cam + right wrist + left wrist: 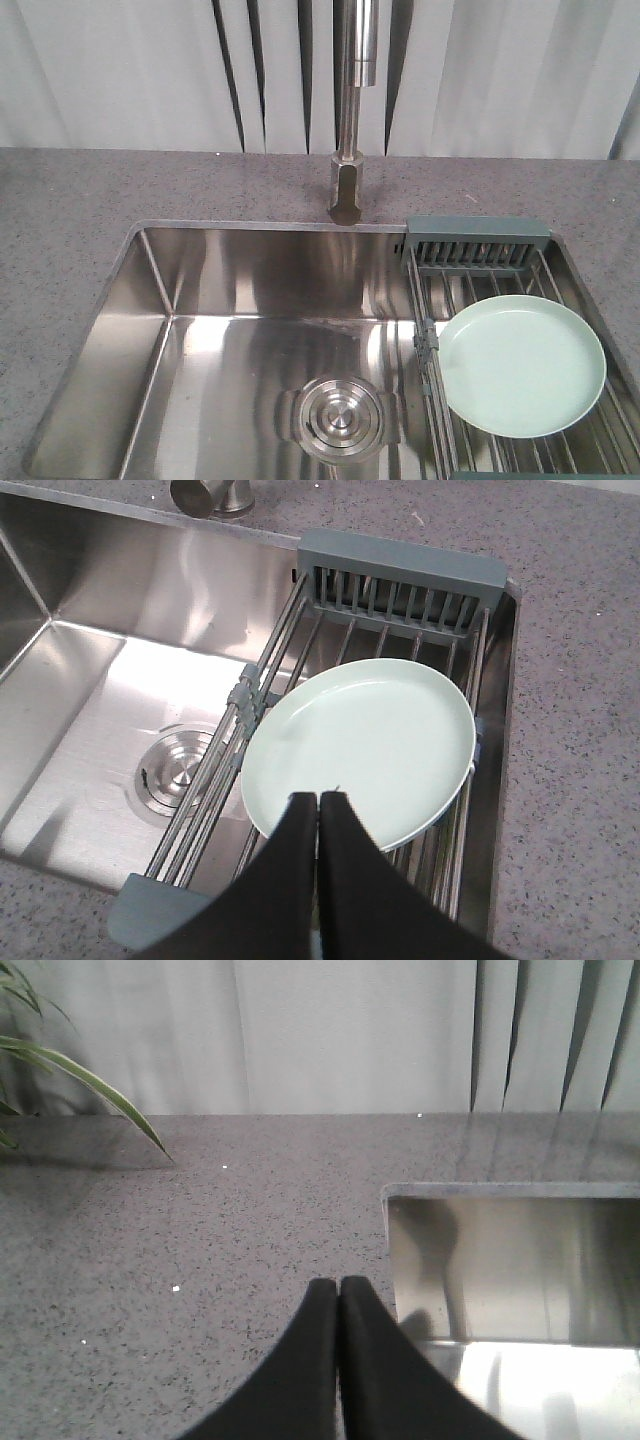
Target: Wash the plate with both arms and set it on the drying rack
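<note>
Left tool (pixel 339 1285): both black fingers pressed together, tips touching, pointing to the far side, nothing between them. Right tool (pixel 319 798): fingers likewise closed tip to tip, empty, angled downward and toward the far side.

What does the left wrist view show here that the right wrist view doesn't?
Only the left wrist view shows the shut left gripper over the countertop and a plant leaf. Only the right wrist view shows the shut right gripper above the plate lying on the drying rack, plus the drain. Both show the sink basin and grey countertop.
</note>
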